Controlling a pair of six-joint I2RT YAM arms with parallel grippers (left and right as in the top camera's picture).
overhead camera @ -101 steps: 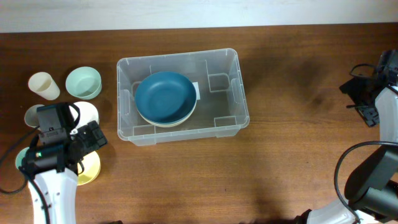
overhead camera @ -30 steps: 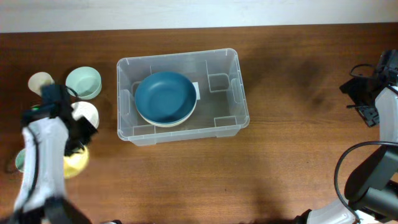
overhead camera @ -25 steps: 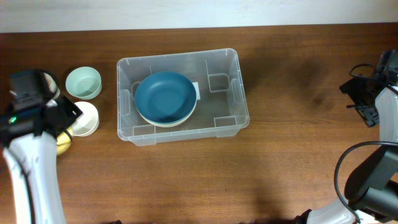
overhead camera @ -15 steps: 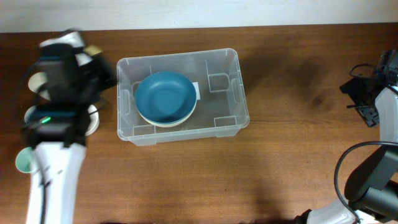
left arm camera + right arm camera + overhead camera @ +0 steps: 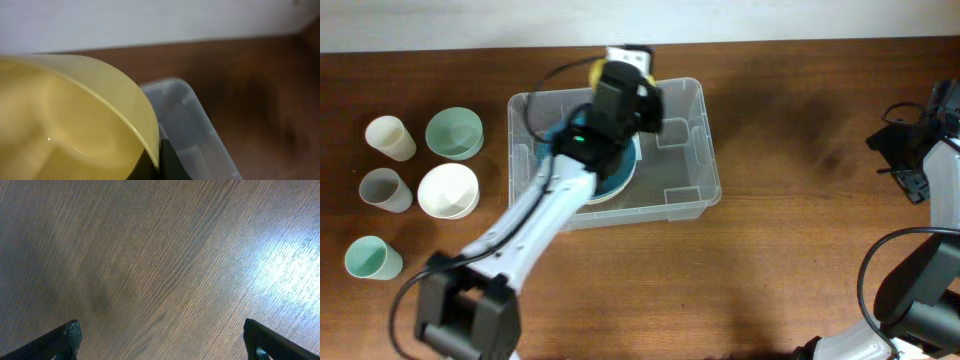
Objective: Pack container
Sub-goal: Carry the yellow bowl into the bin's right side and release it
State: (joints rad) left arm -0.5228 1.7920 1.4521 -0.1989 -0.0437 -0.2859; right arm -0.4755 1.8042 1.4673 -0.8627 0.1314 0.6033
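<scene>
**Overhead view.** The step in hand appears to be carrying a bowl to the container [image 5: 708, 150]. The container stands on the table [image 5: 800, 290], left of centre, with a blue bowl [image 5: 620, 172] inside it. The left gripper [image 5: 622, 78] hangs over the far rim, a yellow bowl [image 5: 582, 68] at its tip. Three cups, a white bowl [image 5: 448, 190] and a green bowl [image 5: 454, 133] stand to the left of the container. The right gripper [image 5: 908, 158] sits well apart, near the right edge.

**Left wrist view.** The fingers [image 5: 162, 162] are pinched tight on the rim of the yellow bowl; a corner of the container lies below it. For the next move you should lower the yellow bowl into the free space right of the blue bowl, and only then release.

**Right wrist view.** The fingers [image 5: 65, 336] are spread fully with nothing between them; only bare wood lies below.

No brand, label text or other writing can be read in any view.
</scene>
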